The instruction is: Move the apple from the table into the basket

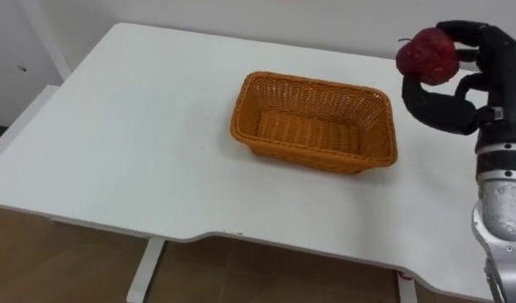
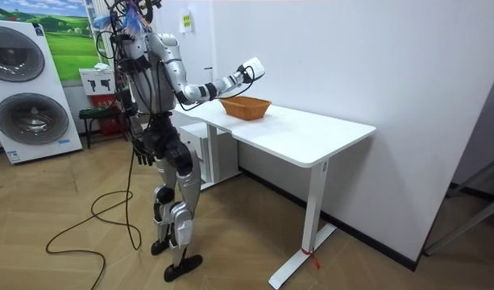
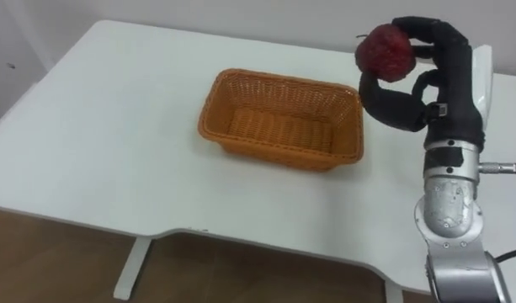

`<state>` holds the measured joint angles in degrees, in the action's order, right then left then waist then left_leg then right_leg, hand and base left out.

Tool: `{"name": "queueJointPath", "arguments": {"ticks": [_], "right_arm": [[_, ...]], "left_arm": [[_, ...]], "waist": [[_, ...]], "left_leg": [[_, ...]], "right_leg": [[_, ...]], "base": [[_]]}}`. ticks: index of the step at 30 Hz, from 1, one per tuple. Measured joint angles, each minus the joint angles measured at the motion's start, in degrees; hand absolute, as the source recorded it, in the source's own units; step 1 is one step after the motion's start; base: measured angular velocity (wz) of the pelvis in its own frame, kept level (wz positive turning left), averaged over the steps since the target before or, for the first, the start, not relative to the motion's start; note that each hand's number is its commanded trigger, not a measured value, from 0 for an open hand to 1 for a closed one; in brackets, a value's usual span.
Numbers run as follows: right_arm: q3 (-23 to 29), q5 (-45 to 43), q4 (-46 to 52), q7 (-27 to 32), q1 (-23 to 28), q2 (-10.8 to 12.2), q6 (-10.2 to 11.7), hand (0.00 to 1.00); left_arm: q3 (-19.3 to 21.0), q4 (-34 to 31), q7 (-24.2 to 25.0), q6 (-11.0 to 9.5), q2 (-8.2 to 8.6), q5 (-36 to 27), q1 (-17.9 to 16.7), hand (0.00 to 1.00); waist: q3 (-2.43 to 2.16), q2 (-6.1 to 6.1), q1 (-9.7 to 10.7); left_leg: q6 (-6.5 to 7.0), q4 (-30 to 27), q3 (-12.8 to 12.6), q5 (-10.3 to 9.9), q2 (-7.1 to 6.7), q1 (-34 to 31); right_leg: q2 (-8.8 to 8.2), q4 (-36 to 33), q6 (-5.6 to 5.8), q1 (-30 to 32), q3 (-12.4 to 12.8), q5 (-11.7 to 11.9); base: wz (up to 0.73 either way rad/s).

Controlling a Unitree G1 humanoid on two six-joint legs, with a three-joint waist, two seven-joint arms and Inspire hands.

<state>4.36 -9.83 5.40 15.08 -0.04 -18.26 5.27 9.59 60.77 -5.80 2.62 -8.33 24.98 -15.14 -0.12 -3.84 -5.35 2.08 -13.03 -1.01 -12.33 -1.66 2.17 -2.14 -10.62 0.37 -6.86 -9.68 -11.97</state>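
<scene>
My right hand is raised above the table, to the right of the basket, with fingers and thumb curled round a dark red apple. The orange wicker basket stands empty in the middle of the white table. The apple hangs just past the basket's far right corner, higher than its rim. In the room view I stand at the table's end, my right hand stretched out over the basket, my left hand hanging by my hip.
The table's front edge curves inward close to me. Bare tabletop lies left of the basket. White washing machines stand behind me along the wall, and a white cabinet sits under the table's end.
</scene>
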Motion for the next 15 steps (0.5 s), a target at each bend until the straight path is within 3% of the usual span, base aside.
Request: {"name": "queueJointPath", "arguments": {"ticks": [8,10,15], "right_arm": [[-1.5,0.36,-0.22,-1.48,-0.17,0.08,-0.49,0.0],[-1.5,0.56,-1.17,-1.45,-1.52,0.07,-0.49,0.0],[-1.5,0.89,-5.18,-0.54,-3.94,0.07,-0.57,0.0]], "left_arm": [[-1.07,1.19,0.55,1.11,0.02,-0.12,0.99,0.0],[-2.12,1.15,0.62,1.18,-0.05,-0.64,1.15,0.0],[-4.17,0.82,0.63,1.15,-0.19,-0.62,1.44,0.0]], "waist": [[0.63,-0.62,-0.03],[0.96,-0.72,0.17],[0.95,-0.8,0.32]], "left_leg": [[0.0,-0.35,0.4,0.0,-0.02,-0.14],[0.0,-0.36,0.72,0.0,-0.05,-0.49],[-0.01,-0.41,0.72,-0.01,-0.05,-0.63]], "right_leg": [[-0.06,0.01,0.0,-0.07,-0.43,0.0],[-0.07,0.01,0.0,-0.04,-0.6,0.0],[-0.08,0.01,0.0,-0.08,-0.98,0.0]], "base": [[0.0],[0.03],[0.03]]}}
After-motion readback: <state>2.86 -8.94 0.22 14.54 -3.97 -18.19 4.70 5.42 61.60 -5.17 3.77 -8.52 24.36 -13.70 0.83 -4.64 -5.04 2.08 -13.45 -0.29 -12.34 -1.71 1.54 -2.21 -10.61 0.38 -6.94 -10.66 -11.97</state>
